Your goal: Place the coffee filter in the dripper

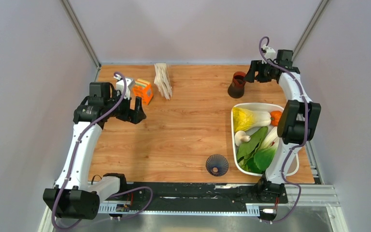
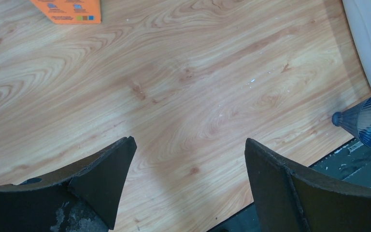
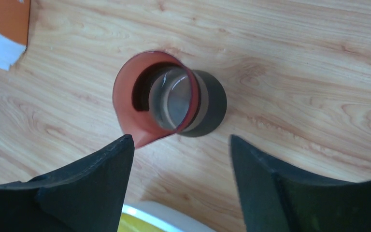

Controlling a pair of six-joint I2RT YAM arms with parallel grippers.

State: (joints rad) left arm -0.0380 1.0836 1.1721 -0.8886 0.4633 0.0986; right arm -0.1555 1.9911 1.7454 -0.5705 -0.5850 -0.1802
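Note:
The coffee filter (image 1: pixel 163 80) lies as pale fan-shaped paper at the back of the table, left of centre. Near the front edge the dripper (image 1: pixel 217 165), a dark blue ribbed cone, rests on the wood; it also shows at the right edge of the left wrist view (image 2: pixel 369 121). My left gripper (image 1: pixel 137 112) (image 2: pixel 188 145) hangs open over bare wood, in front of the orange box and the filter, holding nothing. At the back right my right gripper (image 1: pixel 248 74) (image 3: pixel 181 142) is open just beside the brown pot (image 1: pixel 237 85) (image 3: pixel 174 99), with nothing between its fingers.
An orange box (image 1: pixel 143 90) (image 2: pixel 67 9) stands left of the filter. A white basin (image 1: pixel 233 126) (image 2: pixel 367 38) (image 3: pixel 159 212) holding vegetables sits along the right side, between the pot and the dripper. Grey walls close in the left, back and right.

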